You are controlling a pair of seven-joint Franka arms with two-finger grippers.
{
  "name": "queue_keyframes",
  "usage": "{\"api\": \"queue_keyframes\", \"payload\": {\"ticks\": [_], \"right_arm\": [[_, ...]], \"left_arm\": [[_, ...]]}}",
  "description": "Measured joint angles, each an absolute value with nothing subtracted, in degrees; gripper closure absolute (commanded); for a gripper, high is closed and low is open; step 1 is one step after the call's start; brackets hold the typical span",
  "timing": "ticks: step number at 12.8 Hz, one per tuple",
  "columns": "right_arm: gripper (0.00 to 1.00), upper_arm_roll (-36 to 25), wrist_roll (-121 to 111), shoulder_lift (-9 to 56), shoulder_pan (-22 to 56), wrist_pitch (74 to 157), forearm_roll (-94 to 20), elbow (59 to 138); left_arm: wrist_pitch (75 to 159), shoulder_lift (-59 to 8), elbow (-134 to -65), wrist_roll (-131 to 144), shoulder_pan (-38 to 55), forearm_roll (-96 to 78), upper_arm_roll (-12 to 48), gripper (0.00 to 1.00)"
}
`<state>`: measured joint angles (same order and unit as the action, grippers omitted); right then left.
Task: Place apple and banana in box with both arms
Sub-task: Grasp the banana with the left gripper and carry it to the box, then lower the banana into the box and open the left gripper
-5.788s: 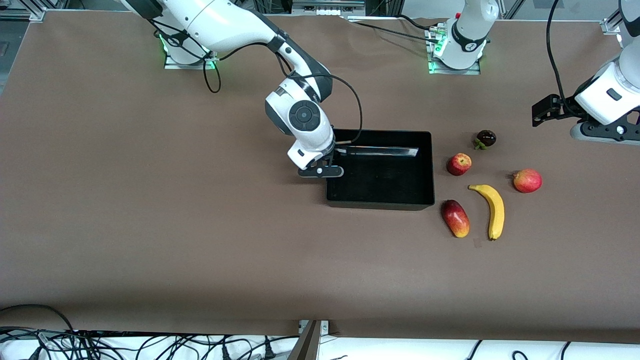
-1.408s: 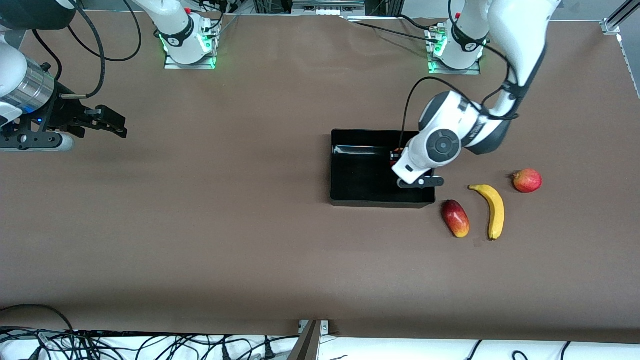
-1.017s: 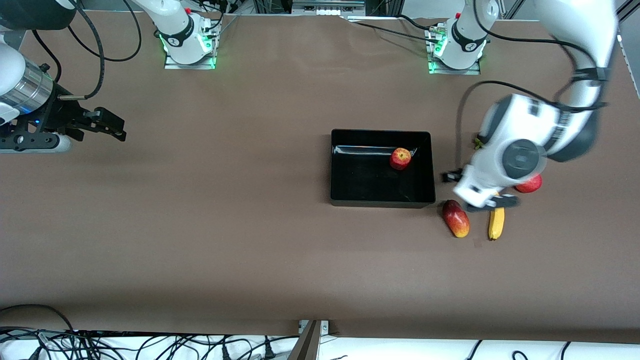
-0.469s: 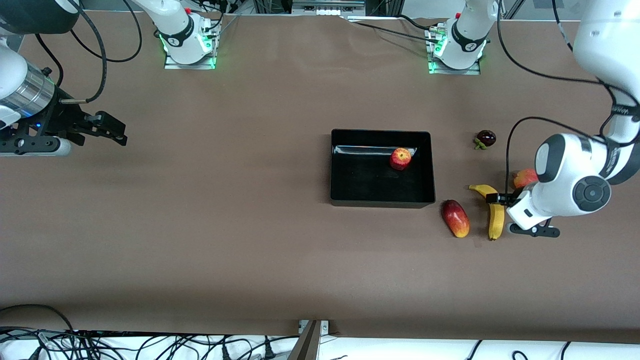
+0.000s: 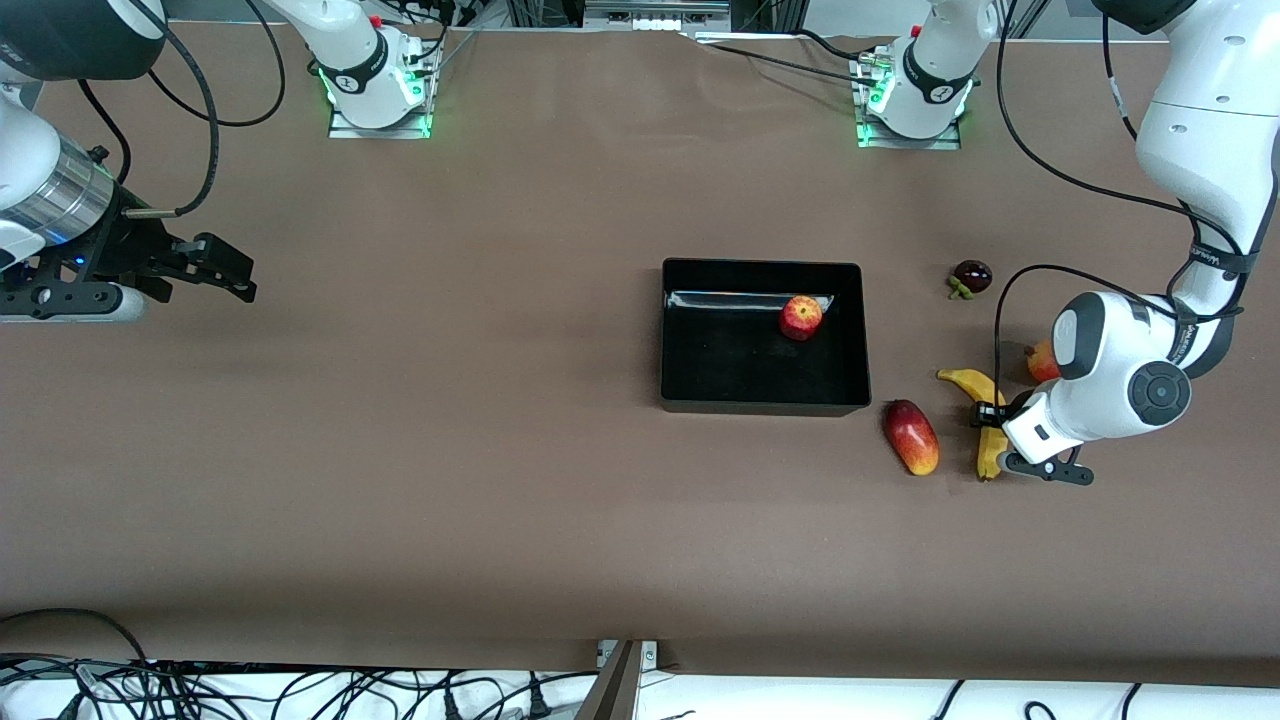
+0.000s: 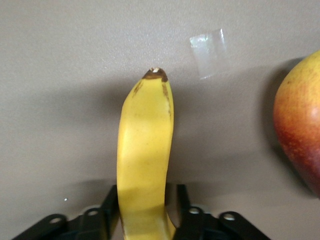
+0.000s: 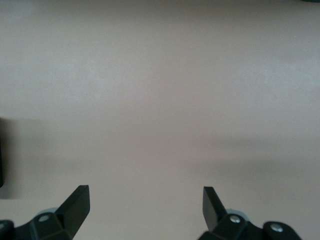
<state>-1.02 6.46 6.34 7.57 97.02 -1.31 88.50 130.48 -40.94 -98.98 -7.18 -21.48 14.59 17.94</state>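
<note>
Since half a second ago the left end effector (image 5: 993, 437) has come down toward the banana (image 5: 988, 398). Its fingers (image 6: 111, 207) now straddle the fruit's middle, one each side, close to the peel; can't tell if they touch it. Banana lies flat on the surface (image 5: 450, 450), one dark tip pointing away from the fingers in the left wrist view. Mango (image 5: 911, 437) lies just beside it toward the box (image 5: 764, 403); a scrap of clear tape (image 6: 208, 46) is stuck to the surface near the banana's tip. Apple (image 5: 801, 317) sits in the box, by the wall farthest from the front camera. Right end effector (image 5: 215, 268) waits over bare surface at the right arm's end, fingers spread wide, holding nothing.
</note>
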Motion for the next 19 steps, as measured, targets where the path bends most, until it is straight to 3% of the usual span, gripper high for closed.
{"api": "queue_keyframes", "payload": {"ticks": [3,5,8,10,12,15,19], "right_arm": [[0.00,-1.01,6.46,6.34,7.56,97.12,-1.30,88.50],[0.00,-1.01,6.46,6.35,7.57,97.13,-1.30,88.49],[0.00,-1.00,6.46,6.35,7.56,97.65,-1.29,88.48],[0.00,-1.04,6.46,6.37,7.43,98.61,-1.29,88.48],[0.00,-1.09,6.46,6.55,7.14,98.82,-1.27,88.48],[0.00,-1.72,6.45,7.05,6.56,99.58,-1.22,88.48],[0.00,-1.74,6.44,7.10,6.37,99.67,-1.09,88.48]], "left_arm": [[129.86,-40.52,-98.71,-8.29,-22.16,14.66,18.25,1.00],[123.90,-38.22,-97.12,-8.28,-22.26,14.66,20.19,1.00],[109.73,-32.95,-92.26,-7.77,-22.26,14.62,28.40,1.00],[105.64,-31.52,-90.34,-2.19,-21.70,14.17,36.16,1.00],[105.13,-31.60,-90.37,6.74,-18.18,13.25,40.07,1.00],[106.38,-34.69,-90.99,18.76,-8.55,13.07,40.17,1.00],[113.83,-40.25,-93.34,25.73,-3.45,13.57,39.73,0.99]]}}
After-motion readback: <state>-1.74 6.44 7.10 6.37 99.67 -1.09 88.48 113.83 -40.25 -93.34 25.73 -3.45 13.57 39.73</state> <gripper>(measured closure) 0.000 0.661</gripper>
